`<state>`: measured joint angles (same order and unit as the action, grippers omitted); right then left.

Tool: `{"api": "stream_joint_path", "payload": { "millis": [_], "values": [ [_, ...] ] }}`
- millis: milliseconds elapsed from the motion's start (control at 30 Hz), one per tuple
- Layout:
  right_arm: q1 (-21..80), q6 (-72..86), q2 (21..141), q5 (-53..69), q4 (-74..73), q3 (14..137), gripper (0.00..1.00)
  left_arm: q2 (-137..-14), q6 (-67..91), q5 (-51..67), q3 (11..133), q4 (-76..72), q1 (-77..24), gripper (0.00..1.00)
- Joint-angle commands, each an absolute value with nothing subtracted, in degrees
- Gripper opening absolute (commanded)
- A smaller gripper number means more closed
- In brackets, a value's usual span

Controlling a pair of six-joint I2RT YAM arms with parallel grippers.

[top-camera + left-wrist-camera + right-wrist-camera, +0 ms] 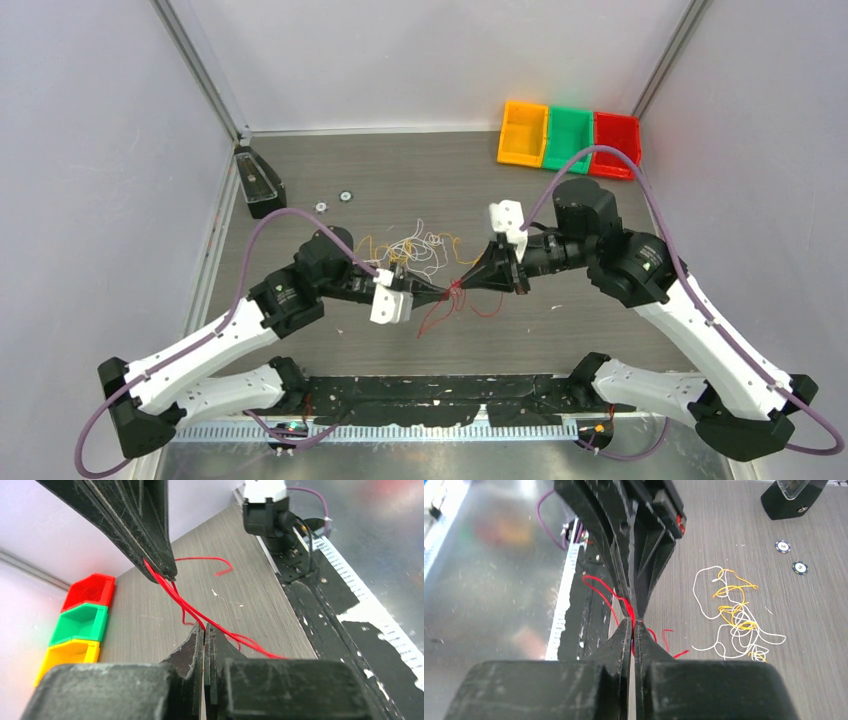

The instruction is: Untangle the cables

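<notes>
The red cable (452, 300) hangs between both grippers near the table's middle, its loose ends trailing toward the front. My left gripper (444, 292) is shut on the red cable (200, 617), which runs taut up to the other arm's tips. My right gripper (462, 283) is shut on the same red cable (630, 611), tip to tip with the left one. A loose tangle of white and yellow-orange cables (420, 248) lies on the table just behind them, also in the right wrist view as white and yellow-orange cables (734, 612).
Three bins, orange (522, 132), green (568, 138) and red (615, 142), stand at the back right. A black box (259, 181) sits at the back left, with two small round tokens (333, 201) near it. Black tape (450, 392) lines the front edge.
</notes>
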<state>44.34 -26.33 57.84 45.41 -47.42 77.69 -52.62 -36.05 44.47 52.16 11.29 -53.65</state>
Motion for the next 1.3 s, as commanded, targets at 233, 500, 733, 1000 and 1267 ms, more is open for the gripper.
{"api": "stream_joint_path", "payload": {
  "millis": [233, 500, 733, 1000, 1267],
  "values": [
    [42.1, 13.9, 54.3, 46.1, -2.4, 65.9, 0.05, -61.0, -14.8, 33.6, 53.6, -10.0, -53.7, 0.00],
    [41.3, 11.2, 50.9, 31.6, -3.6, 63.8, 0.05, -54.0, -11.0, 17.7, 48.4, -5.0, -47.7, 0.51],
    [40.4, 7.5, 49.0, 25.0, -6.7, 61.9, 0.05, -46.5, -9.9, 21.0, 46.0, -0.3, -35.1, 0.85],
    [40.3, 3.2, 50.5, 20.0, -6.8, 61.5, 0.05, -49.8, -5.4, 36.2, 49.8, -9.9, -33.2, 1.00],
    [23.3, 1.5, 54.6, 21.5, -11.4, 62.9, 0.05, -51.6, -3.9, 34.7, 49.8, -7.8, -33.3, 0.99]
  ]
}}
